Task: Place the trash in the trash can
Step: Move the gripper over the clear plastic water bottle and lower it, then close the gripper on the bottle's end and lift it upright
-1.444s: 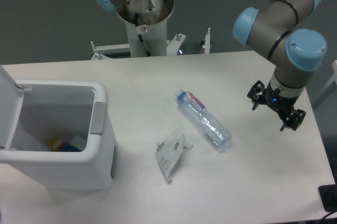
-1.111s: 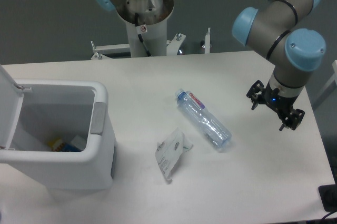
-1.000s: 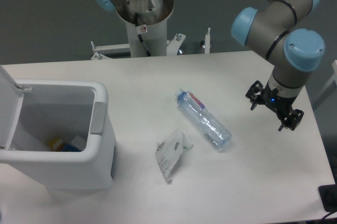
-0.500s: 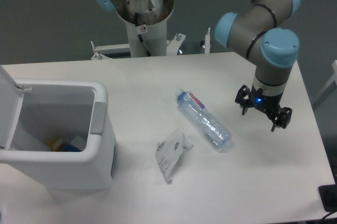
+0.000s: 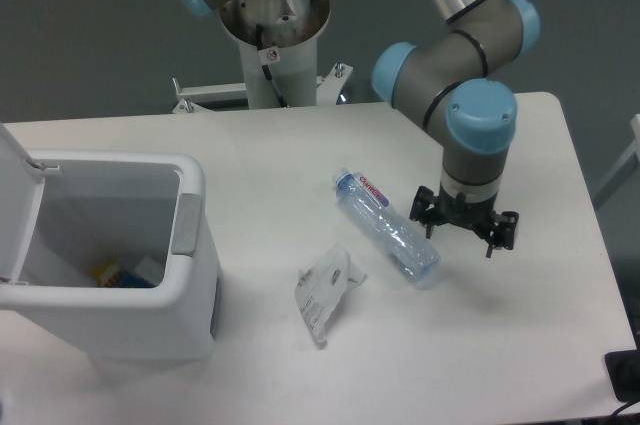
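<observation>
Our bin (image 5: 190,245) sits open at the left. The wrapper (image 5: 326,288) lies in the middle: light, floppy. Next comes the bottle (image 5: 388,231): light, slippery, squashy, so we should grab its middle. Our gripper (image 5: 462,229) hangs beside it, open, holding nothing.

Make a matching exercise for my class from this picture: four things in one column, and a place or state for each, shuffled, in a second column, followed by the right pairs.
Things
1. water bottle
2. wrapper
3. trash can
4. gripper

Places or states
A. lid up, at the table's left
B. open, just right of the bottle
C. crumpled, between can and bottle
D. lying flat, blue cap pointing away

Pairs: 1-D, 2-C, 3-A, 4-B
</observation>
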Robot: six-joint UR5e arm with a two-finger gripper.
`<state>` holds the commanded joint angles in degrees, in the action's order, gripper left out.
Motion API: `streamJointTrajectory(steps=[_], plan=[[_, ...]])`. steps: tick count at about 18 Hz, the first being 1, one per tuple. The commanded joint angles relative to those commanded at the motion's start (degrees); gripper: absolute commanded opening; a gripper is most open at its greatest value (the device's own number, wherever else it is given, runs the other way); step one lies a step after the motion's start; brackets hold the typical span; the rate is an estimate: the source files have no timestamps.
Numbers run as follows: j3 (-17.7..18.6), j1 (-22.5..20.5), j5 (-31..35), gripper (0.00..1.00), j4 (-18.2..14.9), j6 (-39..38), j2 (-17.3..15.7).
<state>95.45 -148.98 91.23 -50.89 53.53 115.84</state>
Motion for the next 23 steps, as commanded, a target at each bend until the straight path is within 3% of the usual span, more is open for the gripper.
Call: streamJointTrajectory(steps=[3, 7, 10, 21, 23], plan=[[0.9, 0.4, -0.5, 1.0, -0.1, -6.1, 0.7], [1.8, 0.5, -0.5, 1.0, -0.1, -8.8, 1.0], [2.5, 1.8, -0.3, 1.0, -0.1, -17.5, 1.2], [6.2, 1.8, 1.1, 1.0, 0.5, -18.6, 1.1], [5.9, 2.0, 2.5, 0.83, 0.4, -18.7, 1.5]])
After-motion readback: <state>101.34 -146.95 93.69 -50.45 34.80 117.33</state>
